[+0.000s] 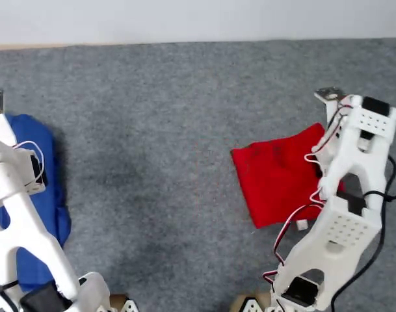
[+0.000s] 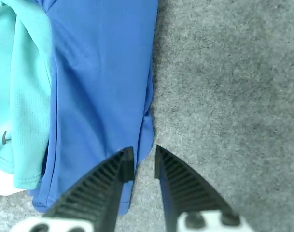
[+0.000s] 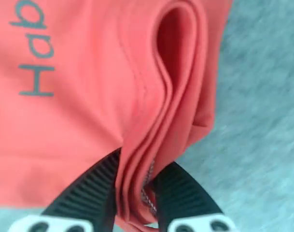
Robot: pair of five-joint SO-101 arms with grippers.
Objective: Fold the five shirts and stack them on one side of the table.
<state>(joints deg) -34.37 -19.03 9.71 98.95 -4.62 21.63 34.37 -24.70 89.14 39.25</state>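
The right pincer (image 3: pixel 137 162) grips the layered fold of the red shirt (image 3: pixel 79 121), which lies on the right side of the table (image 1: pixel 152 130). To carry it well, pinch every layer and lift level. Farther across, the left pincer (image 2: pixel 139 153) hangs slightly parted and empty over the blue shirt (image 2: pixel 98 87), beside a teal shirt (image 2: pixel 21 96).

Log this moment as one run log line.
left gripper: open over edge of blue shirt | right gripper: shut on folded edge of red shirt | teal shirt: against blue shirt
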